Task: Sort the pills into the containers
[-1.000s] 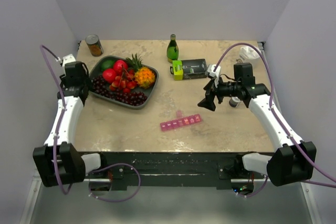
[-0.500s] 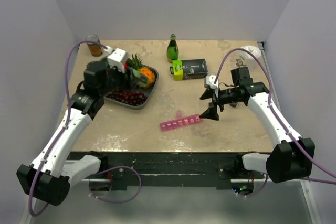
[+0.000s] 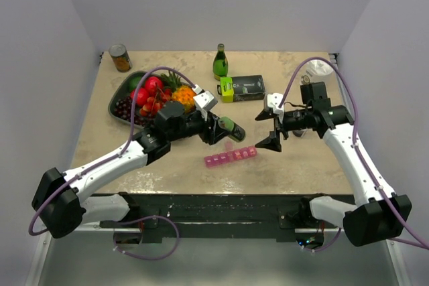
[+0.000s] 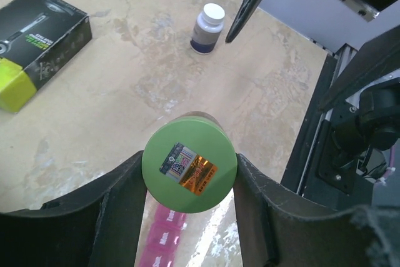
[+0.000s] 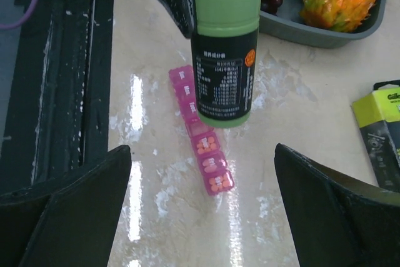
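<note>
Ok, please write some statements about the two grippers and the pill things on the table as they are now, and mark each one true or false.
1. The left gripper is shut on the green bottle. True.
2. The right gripper is shut on the pink pill organiser. False: it is open and holds nothing; the organiser lies on the table.
3. Some compartments of the organiser hold orange pills. True.
4. The white-capped bottle lies on its side. False: it stands upright.
</note>
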